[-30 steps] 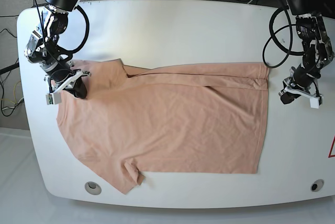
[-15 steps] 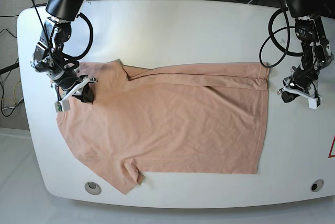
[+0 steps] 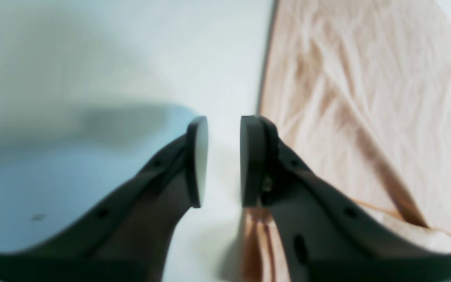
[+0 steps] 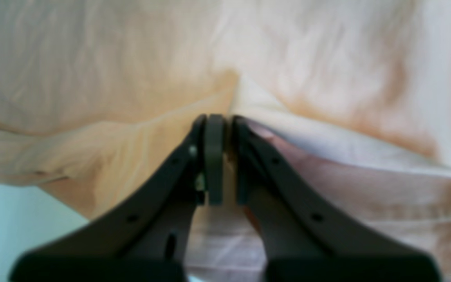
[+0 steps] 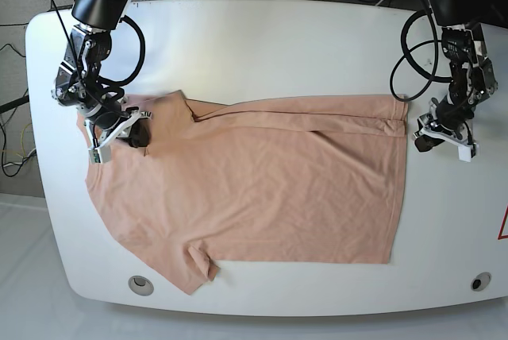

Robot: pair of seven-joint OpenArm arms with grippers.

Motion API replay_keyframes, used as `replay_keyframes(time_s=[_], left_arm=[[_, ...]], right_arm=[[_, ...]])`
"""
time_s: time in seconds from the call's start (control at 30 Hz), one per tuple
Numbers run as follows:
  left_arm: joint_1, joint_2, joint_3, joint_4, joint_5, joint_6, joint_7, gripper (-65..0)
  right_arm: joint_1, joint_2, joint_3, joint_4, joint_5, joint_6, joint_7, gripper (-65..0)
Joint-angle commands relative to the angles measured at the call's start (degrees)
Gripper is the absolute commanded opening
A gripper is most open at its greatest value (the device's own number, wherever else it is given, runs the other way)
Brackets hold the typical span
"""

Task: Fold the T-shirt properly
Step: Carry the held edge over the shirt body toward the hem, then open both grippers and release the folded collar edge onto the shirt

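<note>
Right end effector (image 4: pixel 222 156) clamped on T-shirt (image 5: pixel 262 181) at 9 o'clock; left end effector (image 3: pixel 223 160) apart, beside the 3 o'clock hem, over counter (image 5: pixel 262 46).

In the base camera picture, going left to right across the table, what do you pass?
Right pincer, shut on the T-shirt's left end → T-shirt spread flat → left pincer, slightly open over bare table just past the shirt's right edge.

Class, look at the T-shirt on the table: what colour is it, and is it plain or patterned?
The T-shirt is plain peach-pink, with no pattern; the base view shows it best.
</note>
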Motion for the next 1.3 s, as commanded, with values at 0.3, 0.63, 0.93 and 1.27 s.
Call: replay_keyframes(time_s=[0.3, 0.63, 0.93, 1.27], left_arm=[[-1.4, -0.4, 2.2, 1.7, -0.7, -0.9, -2.0, -57.4], [-1.9, -0.7, 3.4, 1.4, -0.7, -1.3, -2.4, -40.4], [-1.7, -0.5, 3.3, 3.9, -0.2, -1.2, -3.3, -31.9], [-1.2, -0.2, 3.0, 11.3, 2.4, -2.5, -3.6, -37.0]], right_arm=[[3.4, 0.9, -0.2, 0.9, 0.6, 0.8, 2.1, -65.0], [3.2, 1.2, -1.3, 1.4, 0.6, 0.9, 3.6, -42.9], [2.7, 1.5, -1.5, 1.0, 0.7, 0.9, 4.2, -39.1], [0.1, 2.7, -1.4, 6.1, 0.6, 0.9, 3.8, -37.9]])
